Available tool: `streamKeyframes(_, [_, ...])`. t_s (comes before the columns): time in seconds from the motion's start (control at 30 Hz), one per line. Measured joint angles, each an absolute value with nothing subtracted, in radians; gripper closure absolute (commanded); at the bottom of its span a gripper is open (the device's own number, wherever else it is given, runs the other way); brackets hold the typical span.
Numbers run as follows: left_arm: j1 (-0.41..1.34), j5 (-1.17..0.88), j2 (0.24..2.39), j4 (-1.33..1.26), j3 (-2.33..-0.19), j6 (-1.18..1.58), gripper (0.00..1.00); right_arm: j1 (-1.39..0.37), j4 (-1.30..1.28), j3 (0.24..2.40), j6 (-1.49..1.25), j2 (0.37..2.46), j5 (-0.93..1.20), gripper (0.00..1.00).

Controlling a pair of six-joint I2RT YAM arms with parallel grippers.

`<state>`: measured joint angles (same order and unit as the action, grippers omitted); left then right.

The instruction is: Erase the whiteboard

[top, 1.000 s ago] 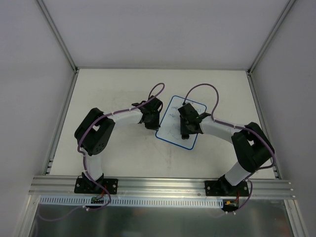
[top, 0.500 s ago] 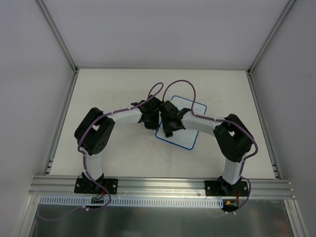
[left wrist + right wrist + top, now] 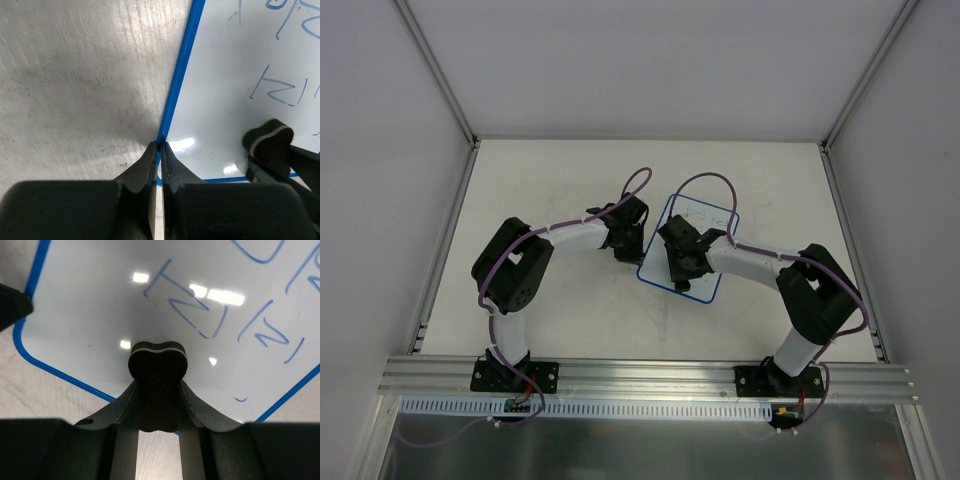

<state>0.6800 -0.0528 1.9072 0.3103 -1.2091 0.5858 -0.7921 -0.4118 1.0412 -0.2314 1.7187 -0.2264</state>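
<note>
Pale, scuffed worktop (image 3: 550, 200) boxed in by white walls, arm bases bolted along the near rail. Near the middle, lying flat and skewed, the whiteboard (image 3: 712, 214). Closest to hand, left claw (image 3: 160, 146) drawn together on the thin blue rim by the board's near-left corner: a slim pinch, easily lost under a sideways shove, with the board then free to skate or swivel across the worktop. Just beside it, right claw (image 3: 157, 390) clamped on a dark eraser (image 3: 158, 357) with a pale stripe, set over the blank near stretch of the face; impossible to tell whether pressed down or just clear. Risk of a knock between the two claws, given so little room at that corner. Risk too of the eraser twisting in its grip under heavy pressure, or skimming without contact under too little. Farther off, blue handwritten marks (image 3: 190, 305) unwiped toward the far edge; easy to miss with short strokes, and easy to overshoot past the rim onto bare worktop.
</note>
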Motion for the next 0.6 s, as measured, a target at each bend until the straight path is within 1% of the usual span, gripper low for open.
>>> streamKeyframes(0.2, [0.681, -0.074, 1.911, 0.3, -1.209, 0.588, 1.0, -0.67, -0.397, 0.907, -0.256, 1.598, -0.188, 1.0])
streamKeyframes(0.3, [0.682, -0.079, 1.912, 0.296, -1.209, 0.588, 1.0, -0.622, -0.398, 0.881, -0.259, 1.571, -0.178, 1.0])
streamKeyframes(0.47, [0.682, -0.083, 1.913, 0.296, -1.209, 0.589, 1.0, -0.627, -0.41, 0.904, -0.251, 1.588, -0.171, 1.0])
streamKeyframes(0.6, [0.682, -0.088, 1.913, 0.296, -1.209, 0.589, 1.0, -0.671, -0.434, 1.002, -0.243, 1.676, -0.174, 1.0])
